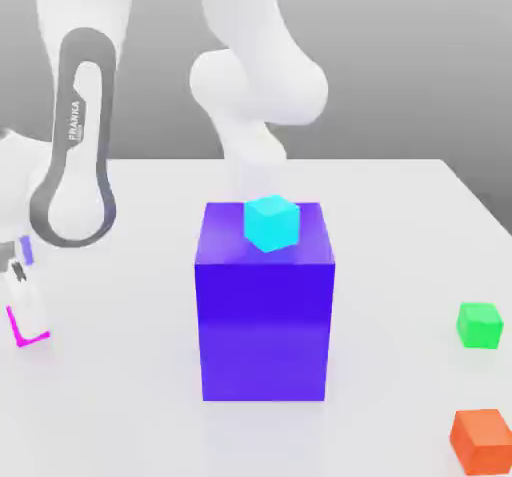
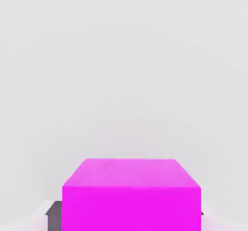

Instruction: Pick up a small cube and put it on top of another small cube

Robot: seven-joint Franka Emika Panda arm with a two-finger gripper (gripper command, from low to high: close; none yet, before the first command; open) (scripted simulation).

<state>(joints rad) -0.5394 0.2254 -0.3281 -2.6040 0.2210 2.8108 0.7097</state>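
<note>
1. We find the magenta cube (image 2: 131, 196) at the far edge of the exterior view's left, resting on the white table (image 1: 400, 225), with the gripper (image 1: 22, 300) lowered over it and clenched on it; a dark finger pad (image 2: 54, 210) presses one side face in the hand view.
2. We judge the cube rigid, light and smooth-faced: a grip on two opposite flat sides, near mid-height, should hold without crushing, though slick faces could slip if taken off-centre.
3. The green cube (image 1: 480, 324) sits well apart, toward the exterior view's right, near the orange cube (image 1: 482, 441).
4. Between them stands the tall blue-purple block (image 1: 265, 300) with the cyan cube (image 1: 271, 222) on top; we expect a carry to need height or a detour around it.
5. The green cube lies near the table's edge, so we would place gently.
</note>
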